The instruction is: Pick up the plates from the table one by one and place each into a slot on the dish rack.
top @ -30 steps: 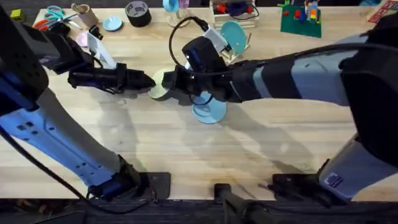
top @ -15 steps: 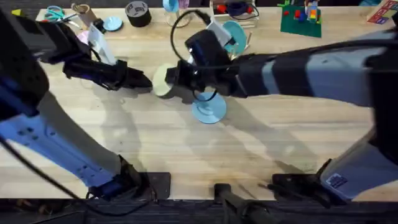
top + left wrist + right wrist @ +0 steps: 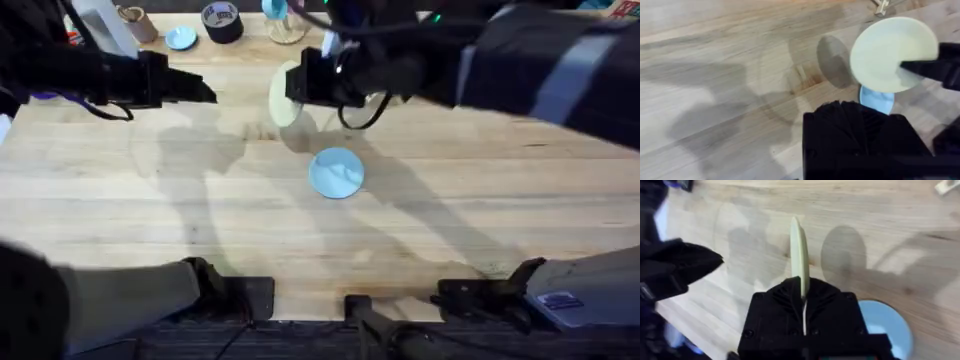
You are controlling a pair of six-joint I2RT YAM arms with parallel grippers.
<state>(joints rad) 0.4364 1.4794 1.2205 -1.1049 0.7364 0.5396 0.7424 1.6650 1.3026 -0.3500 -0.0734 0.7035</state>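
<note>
Overhead, nearest the arm bases: bare light-wood bench (image 3: 300, 250), planks running across.

Blue plate (image 3: 336, 172) lies flat on the bench near its middle, nothing touching it. In the right wrist view the same blue plate (image 3: 885, 325) shows partly, just beside the right gripper body. In the left wrist view a sliver of it (image 3: 876, 99) shows under the yellow-green plate.

Right gripper (image 3: 300, 88) reaches in from the right side, above and beyond the blue plate. Its fingers pinch the yellow-green plate (image 3: 285, 95) at the rim. Plate is off the bench, tilted toward upright. Right wrist view: plate (image 3: 799, 257) seen edge-on, standing up out of the closed-in fingers of the right gripper (image 3: 804, 294); its oval shadow falls on the wood beside it. Left wrist view: plate face (image 3: 892, 54) seen round and pale, with the dark fingers of the right gripper (image 3: 920, 67) clamped on its edge.

Left gripper (image 3: 200, 92) is at the left, level with the held plate and apart from it, tip pointing toward it. Holds nothing. Fingers read as pressed together in the overhead view, tapering to one point. Left wrist view: own fingers (image 3: 860, 120) a dark mass, no gap visible.

Far edge of the bench: tape roll (image 3: 221, 20), small light-blue saucer (image 3: 181, 38).
</note>
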